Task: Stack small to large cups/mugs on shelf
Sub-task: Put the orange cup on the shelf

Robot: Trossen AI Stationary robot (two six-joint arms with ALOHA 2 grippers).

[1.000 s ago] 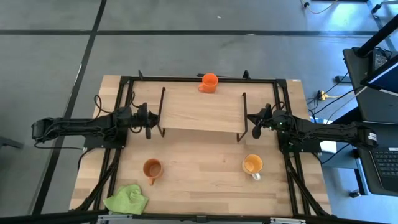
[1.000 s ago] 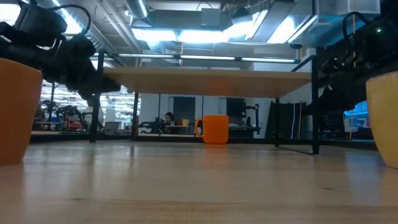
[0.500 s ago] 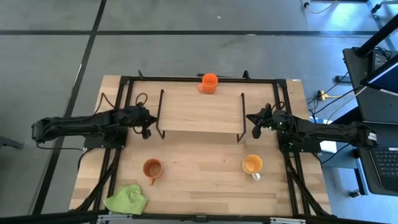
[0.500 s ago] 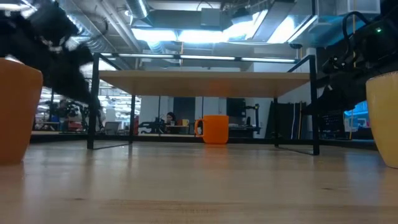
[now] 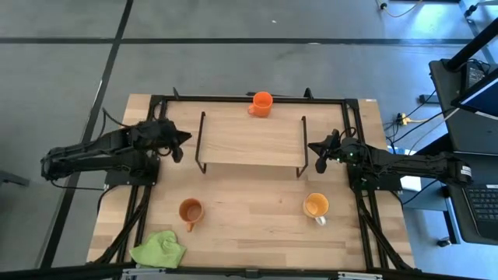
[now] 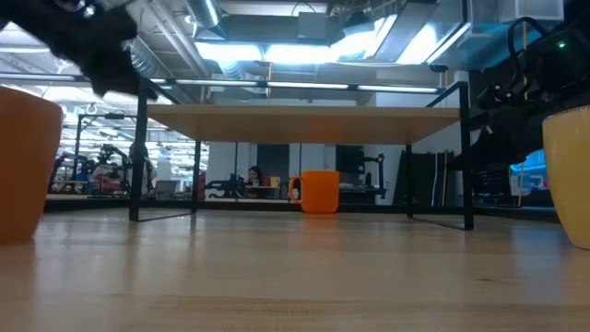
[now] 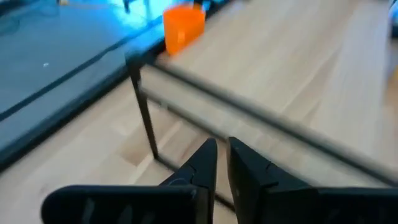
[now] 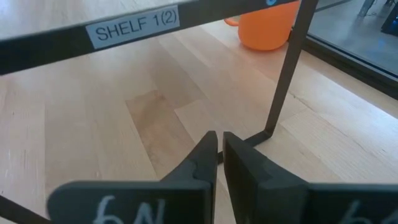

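The shelf (image 5: 250,138) is a light-wood board on black wire legs, standing mid-table. The bright orange mug (image 5: 262,103) stands on the tabletop behind the shelf's far edge and also shows in the left wrist view (image 7: 183,26). The brown mug (image 5: 191,210) stands near left and the yellow-orange mug with a white handle (image 5: 316,206) stands near right, both on the tabletop. My left gripper (image 5: 179,146) is shut and empty, raised beside the shelf's left end. My right gripper (image 5: 317,155) is shut and empty, low beside the shelf's right end.
A lime-green cloth (image 5: 159,249) lies at the table's near left corner. A black frame (image 5: 249,99) runs around the tabletop. The shelf's thin legs (image 8: 283,74) stand right in front of my right gripper. Bare wood lies between the two near mugs.
My left gripper has risen from below shelf height to above the board's level and has gone a little toward the table's far edge and left, staying shut and empty.
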